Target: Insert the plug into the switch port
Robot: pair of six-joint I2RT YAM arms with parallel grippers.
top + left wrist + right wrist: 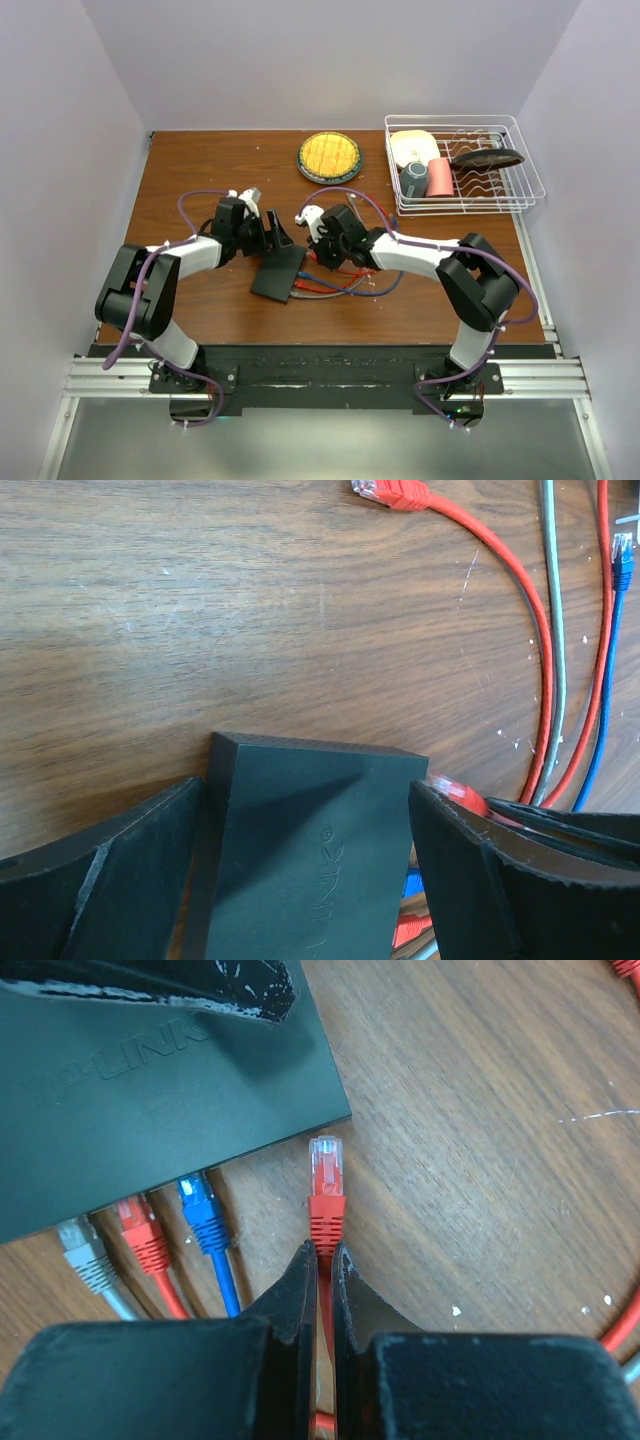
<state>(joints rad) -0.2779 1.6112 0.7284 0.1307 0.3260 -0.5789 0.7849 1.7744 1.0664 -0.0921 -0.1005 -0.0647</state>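
The red plug [326, 1175] is clamped behind its boot by the clenched right gripper [322, 1257]. Its tip points to 12 o'clock, just short of the switch [150, 1110], at 3 o'clock of a seated blue plug [205, 1210]. The left gripper [308, 800] grasps the switch's sides mid-table. A yellow dish [329, 156] lies at 1 o'clock.

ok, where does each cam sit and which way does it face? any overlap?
Top external: above and behind the bases, looking down at the table; left arm and right arm show, meeting at the switch.
Left wrist: on the left arm, looking down past the left gripper, its fingers bracketing the switch.
Right wrist: looking along the right gripper, shut on the red plug at its rear, facing the switch's cabled edge.
Shared: all three see the switch.
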